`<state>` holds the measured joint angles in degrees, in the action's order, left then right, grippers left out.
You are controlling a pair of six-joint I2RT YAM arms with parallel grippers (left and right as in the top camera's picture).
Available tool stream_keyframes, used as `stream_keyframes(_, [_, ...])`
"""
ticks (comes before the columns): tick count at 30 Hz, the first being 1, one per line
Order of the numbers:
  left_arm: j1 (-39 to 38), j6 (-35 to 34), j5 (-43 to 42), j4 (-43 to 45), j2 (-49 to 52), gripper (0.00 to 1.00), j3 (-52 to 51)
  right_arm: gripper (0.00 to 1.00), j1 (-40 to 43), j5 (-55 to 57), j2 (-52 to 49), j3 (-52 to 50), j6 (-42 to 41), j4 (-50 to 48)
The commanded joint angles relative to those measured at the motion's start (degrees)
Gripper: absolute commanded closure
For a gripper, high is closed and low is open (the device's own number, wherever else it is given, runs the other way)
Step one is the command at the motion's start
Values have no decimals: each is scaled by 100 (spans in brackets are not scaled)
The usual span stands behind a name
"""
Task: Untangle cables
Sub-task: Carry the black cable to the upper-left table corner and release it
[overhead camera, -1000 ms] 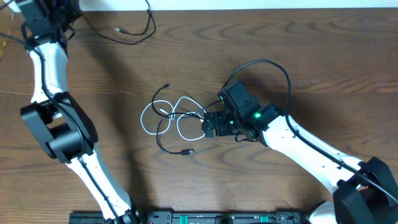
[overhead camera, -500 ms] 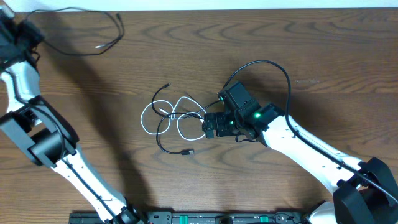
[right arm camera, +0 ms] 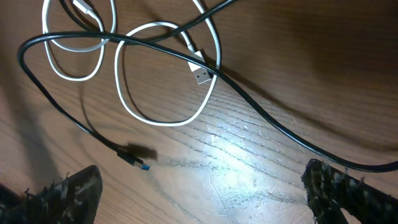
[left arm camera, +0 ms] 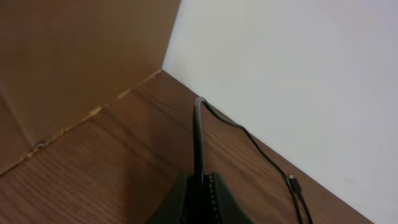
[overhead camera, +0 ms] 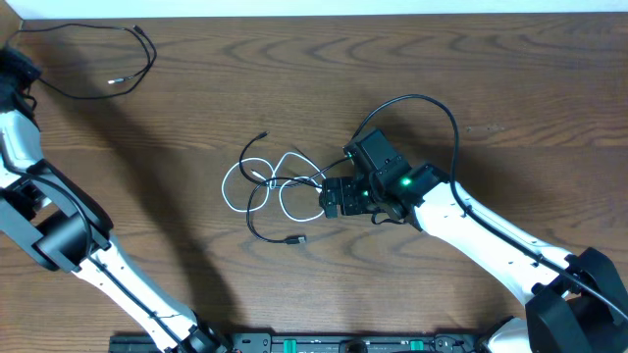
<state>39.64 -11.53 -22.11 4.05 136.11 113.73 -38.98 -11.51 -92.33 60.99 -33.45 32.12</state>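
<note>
A separate black cable (overhead camera: 78,28) lies along the far-left edge of the table, its plug (overhead camera: 115,82) resting on the wood. My left gripper (overhead camera: 20,71) is shut on it; in the left wrist view the cord (left arm camera: 198,137) rises from between the closed fingertips (left arm camera: 202,190). At mid-table a white cable (overhead camera: 232,186) and a second black cable (overhead camera: 257,221) lie looped over each other. My right gripper (overhead camera: 332,196) hovers open just right of them. Its wrist view shows the white loops (right arm camera: 163,122), the black cord (right arm camera: 273,124) crossing them, and a blue-tipped plug (right arm camera: 134,158), with nothing between the fingers (right arm camera: 205,199).
A cardboard panel (left arm camera: 74,62) and a white wall (left arm camera: 298,74) close off the far-left corner. The right arm's thicker black wire (overhead camera: 432,103) arcs above its wrist. A black equipment rail (overhead camera: 343,343) runs along the front edge.
My left arm has swung left along the far edge, dragging the black cable with it toward the corner. The right arm and the tangle have not moved.
</note>
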Motion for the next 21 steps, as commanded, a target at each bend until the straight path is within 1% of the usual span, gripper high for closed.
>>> stream_keyframes(1, [-61, 144, 33, -28, -44, 83, 153, 1, -57, 44, 50, 11, -35, 0])
stream_keyframes(2, [-76, 144, 35, -37, -44, 71, 153, 1, -55, 44, 50, 11, -35, 0])
stream_keyframes(3, [-79, 144, 35, -50, -44, 61, 153, 1, -55, 44, 50, 11, -35, -2])
stream_keyframes(4, [-83, 144, 37, -59, -44, 46, 153, 1, -57, 46, 50, 11, -35, -2])
stream_keyframes(5, [-83, 144, 79, -83, -44, 32, 153, 1, -55, 44, 50, 11, -35, -11])
stream_keyframes(7, [-83, 142, 299, -192, -44, 16, 153, 1, -55, 44, 50, 11, -37, -37])
stream_keyframes(8, [-83, 142, 391, -267, -46, 13, 153, 1, -55, 44, 50, 11, -37, -46])
stream_keyframes(11, [-81, 142, 564, -542, -46, 12, 153, 0, -55, 46, 50, 11, -35, -63])
stream_keyframes(16, [-96, 136, 568, -909, -111, 12, 153, 1, -44, 46, 50, 11, -35, -66])
stream_keyframes(21, [-153, 138, 573, -1202, -479, 11, 153, 1, 120, 44, 87, 13, -35, -101])
